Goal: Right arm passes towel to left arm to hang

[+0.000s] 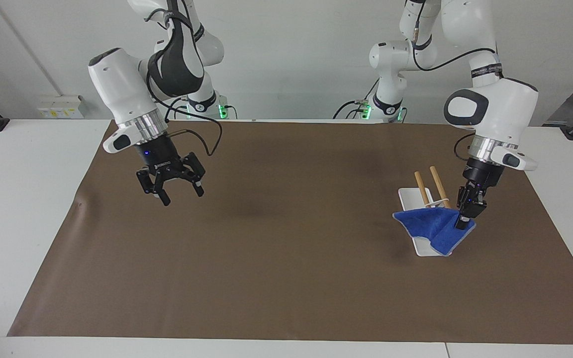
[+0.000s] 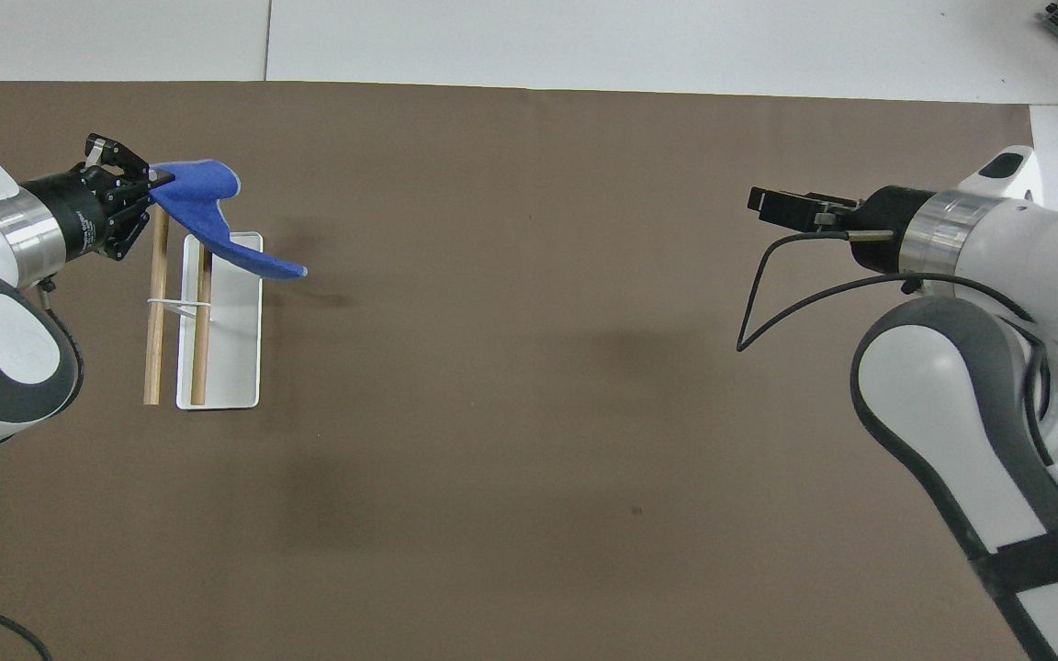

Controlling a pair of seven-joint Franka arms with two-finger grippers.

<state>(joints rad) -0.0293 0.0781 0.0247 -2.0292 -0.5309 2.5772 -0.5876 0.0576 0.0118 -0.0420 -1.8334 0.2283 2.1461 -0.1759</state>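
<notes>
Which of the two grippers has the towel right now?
The left gripper, over the rack, is shut on the blue towel. The right gripper hangs open and empty over the brown mat.

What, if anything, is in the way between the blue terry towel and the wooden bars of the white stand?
Nothing visible. The left gripper holds the small blue terry towel right over the white stand with two wooden bars, the cloth spreading across the bars' ends farther from the robots. The right gripper moves away, open, over the brown mat toward the right arm's end.
</notes>
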